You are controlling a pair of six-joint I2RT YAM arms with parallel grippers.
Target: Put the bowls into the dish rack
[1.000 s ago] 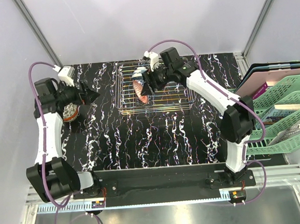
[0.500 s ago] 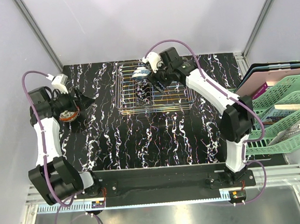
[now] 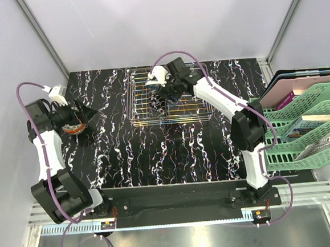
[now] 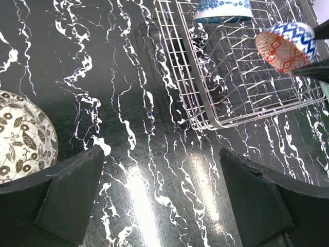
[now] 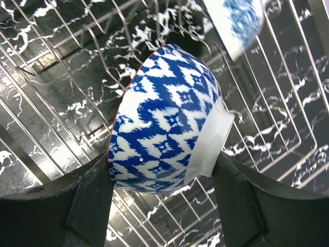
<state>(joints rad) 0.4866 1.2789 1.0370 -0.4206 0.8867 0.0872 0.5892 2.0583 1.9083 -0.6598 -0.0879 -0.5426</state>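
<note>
As the right gripper (image 5: 164, 180), clamped on the blue zigzag bowl (image 5: 164, 123), has come down over the dish rack (image 4: 177, 67), placement looks close; the left gripper (image 4: 164, 190) gapes empty.

Blue zigzag bowl (image 5: 164, 123) tilted over the wire dish rack (image 4: 231, 98), which holds another bowl (image 4: 222, 9).
</note>
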